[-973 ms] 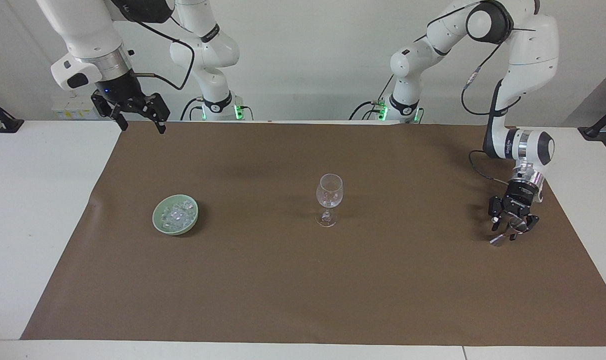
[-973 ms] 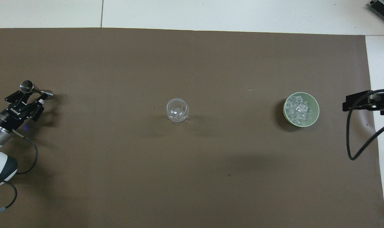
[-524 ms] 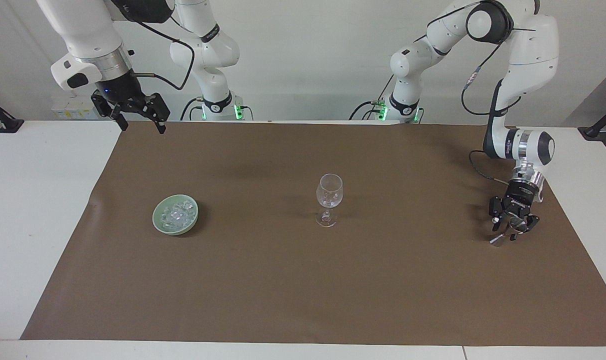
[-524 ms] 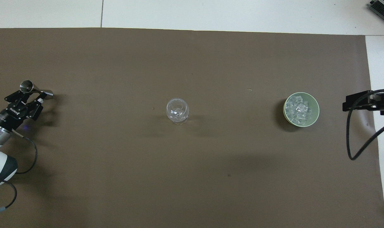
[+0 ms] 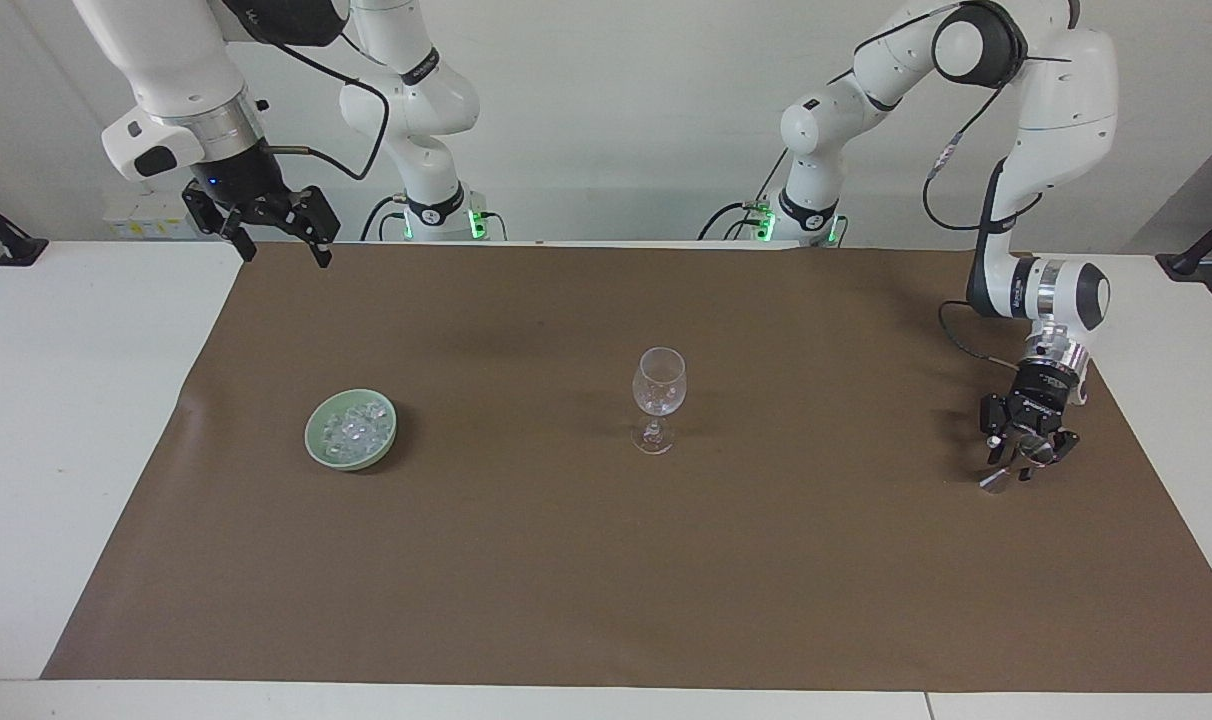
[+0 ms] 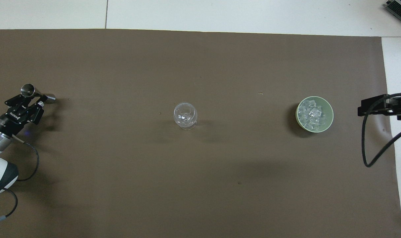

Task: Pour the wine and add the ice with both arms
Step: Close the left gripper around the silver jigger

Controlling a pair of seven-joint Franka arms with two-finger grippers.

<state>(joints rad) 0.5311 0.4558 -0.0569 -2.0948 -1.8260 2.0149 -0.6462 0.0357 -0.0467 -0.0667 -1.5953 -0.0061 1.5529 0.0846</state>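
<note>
Overhead view read as a clock, one clear stemmed glass [image 5: 658, 392] at its centre on a brown mat [image 5: 566, 560]. At nine o'clock, the left gripper [image 5: 1026, 455] has drawn narrower over the last second around one steel jigger [image 6: 38, 95] standing upright; whether it grips yet, I cannot tell. Likely the pickup before pouring. At three o'clock, one green bowl [image 5: 311, 436] holds the ice [image 5: 354, 428], a heap too many to count, untouched. The right gripper [image 5: 286, 255] waits high past the bowl, jaws wide, empty. Two arms; no bottle visible
</note>
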